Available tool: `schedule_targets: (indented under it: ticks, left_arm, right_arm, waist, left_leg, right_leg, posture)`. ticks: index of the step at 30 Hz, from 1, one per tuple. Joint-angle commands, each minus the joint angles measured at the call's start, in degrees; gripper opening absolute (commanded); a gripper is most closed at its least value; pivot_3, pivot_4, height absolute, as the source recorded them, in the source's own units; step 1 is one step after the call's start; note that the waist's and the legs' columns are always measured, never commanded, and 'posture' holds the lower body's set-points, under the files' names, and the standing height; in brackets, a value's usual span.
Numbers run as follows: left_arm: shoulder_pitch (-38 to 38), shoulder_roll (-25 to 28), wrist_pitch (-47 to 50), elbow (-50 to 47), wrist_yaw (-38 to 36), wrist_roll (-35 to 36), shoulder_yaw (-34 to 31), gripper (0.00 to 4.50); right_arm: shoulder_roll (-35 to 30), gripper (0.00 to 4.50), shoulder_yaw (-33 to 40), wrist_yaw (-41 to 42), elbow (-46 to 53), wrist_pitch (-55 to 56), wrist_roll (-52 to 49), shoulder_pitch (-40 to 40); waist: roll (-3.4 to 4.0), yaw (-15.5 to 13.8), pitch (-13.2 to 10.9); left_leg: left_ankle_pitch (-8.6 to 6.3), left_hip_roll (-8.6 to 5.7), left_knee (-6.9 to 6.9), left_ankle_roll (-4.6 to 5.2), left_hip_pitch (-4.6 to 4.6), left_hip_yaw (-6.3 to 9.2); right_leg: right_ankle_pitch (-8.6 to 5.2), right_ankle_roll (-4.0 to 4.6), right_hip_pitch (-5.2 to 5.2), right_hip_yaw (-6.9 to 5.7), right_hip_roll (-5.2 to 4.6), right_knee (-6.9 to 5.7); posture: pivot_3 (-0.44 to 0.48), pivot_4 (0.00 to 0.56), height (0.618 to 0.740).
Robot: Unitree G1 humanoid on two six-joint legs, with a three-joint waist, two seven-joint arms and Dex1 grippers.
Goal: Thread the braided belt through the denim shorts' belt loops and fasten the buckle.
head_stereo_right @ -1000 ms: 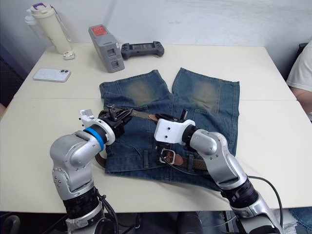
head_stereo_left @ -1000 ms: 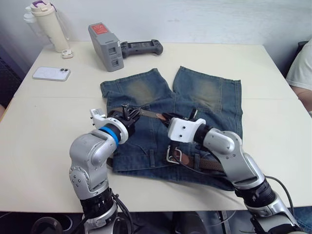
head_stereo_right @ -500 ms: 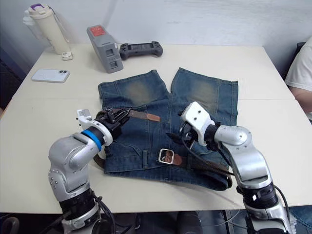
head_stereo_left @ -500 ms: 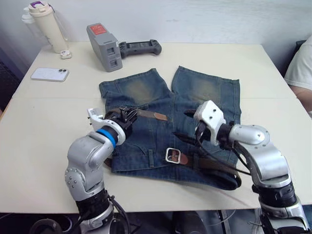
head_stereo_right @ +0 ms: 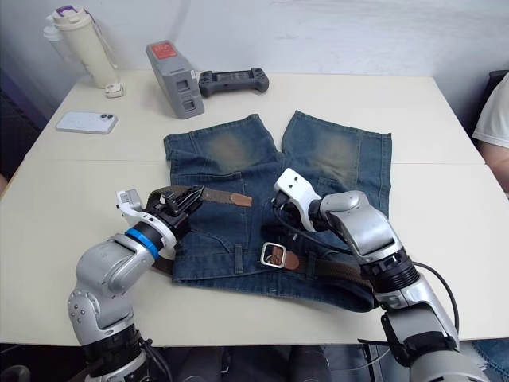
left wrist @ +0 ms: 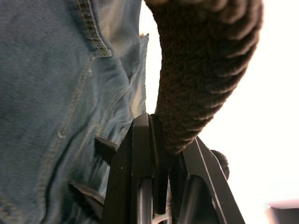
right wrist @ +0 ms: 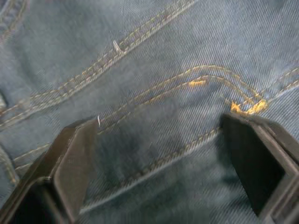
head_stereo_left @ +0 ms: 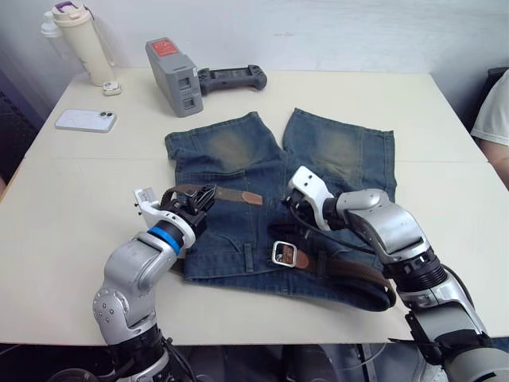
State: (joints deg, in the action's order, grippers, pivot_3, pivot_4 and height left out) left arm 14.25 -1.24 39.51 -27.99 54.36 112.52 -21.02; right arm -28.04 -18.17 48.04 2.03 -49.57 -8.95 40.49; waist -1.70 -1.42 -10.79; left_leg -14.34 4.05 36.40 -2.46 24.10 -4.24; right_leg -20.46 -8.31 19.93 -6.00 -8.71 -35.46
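The denim shorts (head_stereo_left: 318, 159) lie flat mid-table, waistband nearest me. The braided belt (head_stereo_left: 350, 272) runs along the waistband. Its buckle (head_stereo_left: 284, 254) rests near the fly, beside a belt loop (head_stereo_left: 249, 256). At the shorts' left side my left gripper (head_stereo_left: 199, 200) is shut on the belt (left wrist: 205, 70), lifting a loop of it. The tan tip (head_stereo_left: 251, 198) lies loose on the denim past the fingers. My right gripper (head_stereo_left: 286, 219) hovers open just above the buckle, with bare denim between its fingers (right wrist: 77, 154).
At the back left stand a cream bottle (head_stereo_left: 79, 40), a white phone (head_stereo_left: 86, 120), a grey box (head_stereo_left: 175, 76) and a black controller (head_stereo_left: 231, 78). A person's white sleeve (head_stereo_left: 495, 119) shows at the right edge. Bare tabletop (head_stereo_left: 71, 199) flanks the shorts.
My right gripper opened and let go of the belt's tip end, swung out to the right, then came back over the fly. The left gripper kept its hold and drew slightly nearer.
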Motion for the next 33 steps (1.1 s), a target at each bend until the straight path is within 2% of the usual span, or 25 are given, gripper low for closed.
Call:
schedule_targets:
  ticks: [1,3,9,11,18,22,27,31,33]
  left_arm:
    - [0.88,-0.20,-1.59,-4.10,1.05,0.48,1.89,0.00]
    - [0.93,0.00,-2.18,-4.59,1.34,0.48,2.45,0.00]
    - [1.16,0.53,-2.50,-4.74,0.56,0.48,3.47,0.00]
    - [1.24,0.66,-2.42,-4.70,0.28,0.48,3.63,0.00]
    - [1.27,0.91,-2.38,-4.48,-0.70,0.48,3.89,0.00]
    - [1.19,2.66,-1.05,-3.46,-2.25,0.48,3.09,0.00]
    - [1.54,5.82,1.62,-0.82,-5.07,0.48,0.80,0.00]
    - [2.34,6.41,2.92,0.72,-6.32,0.48,-0.28,0.00]
    - [2.94,6.63,3.55,1.73,-6.60,0.48,-0.94,0.00]
  right_arm:
    - [-1.78,4.22,-3.61,-0.65,-1.02,1.52,3.09,-2.69]
    - [-2.44,3.61,-5.34,-1.14,-1.05,3.56,4.93,-3.68]
    - [-0.21,0.79,-3.95,-2.75,-1.94,6.05,5.19,-5.40]
    - [0.60,0.02,-3.36,-3.28,-2.28,6.67,5.22,-5.38]
    - [2.86,0.02,-0.67,-5.14,-4.04,8.21,5.43,-2.90]
    - [6.75,0.02,5.47,-11.12,-14.37,9.98,5.08,2.86]
    - [8.13,0.02,7.85,-14.38,-27.15,15.71,6.11,8.25]
    - [8.49,0.02,8.39,-14.89,-32.67,19.14,6.21,11.12]
    - [8.67,0.02,8.09,-13.61,-32.43,18.85,5.82,11.51]
  waist:
    - [0.01,0.01,0.01]
    - [-0.01,-0.04,0.05]
    - [-0.04,-0.03,0.15]
    - [-0.04,-0.01,0.15]
    - [-0.04,0.50,0.15]
    - [-0.03,0.97,0.14]
    - [-0.01,0.53,0.13]
    - [-0.01,0.01,0.13]
    - [-0.01,0.04,0.13]
  left_leg:
    - [0.00,0.00,0.02,0.00,-0.02,0.00]
    - [0.00,0.00,0.02,0.00,-0.06,0.00]
    - [0.00,0.00,0.02,0.00,-0.18,0.03]
    - [0.00,0.00,0.04,0.00,-0.29,0.02]
    - [0.01,0.03,-0.20,-0.02,-0.73,-0.22]
    - [0.03,0.07,-0.17,-0.05,-0.77,-0.31]
    - [0.04,0.07,-0.22,-0.06,-0.75,-0.35]
    - [0.04,0.07,-0.23,-0.06,-0.70,-0.36]
    - [0.04,0.07,-0.22,-0.06,-0.69,-0.36]
  right_leg:
    - [0.00,0.00,-0.02,0.00,0.00,0.00]
    - [0.00,0.00,-0.07,0.00,0.00,0.01]
    - [0.00,0.00,-0.23,-0.03,0.00,0.05]
    - [0.00,0.00,-0.32,0.00,0.00,0.16]
    - [-0.01,0.02,-0.47,0.23,0.02,0.26]
    - [0.00,0.05,-0.43,0.31,0.04,0.13]
    - [0.00,0.06,-0.37,0.32,0.03,0.15]
    - [0.00,0.05,-0.35,0.32,0.03,0.23]
    - [0.00,0.05,-0.34,0.32,0.03,0.23]
  posture:
    - [0.000,0.150,0.740]
    - [0.000,0.150,0.740]
    - [0.000,0.150,0.740]
    - [0.000,0.150,0.740]
    - [0.000,0.150,0.740]
    - [0.000,0.150,0.740]
    - [0.000,0.150,0.740]
    - [0.000,0.150,0.740]
    - [0.000,0.150,0.740]
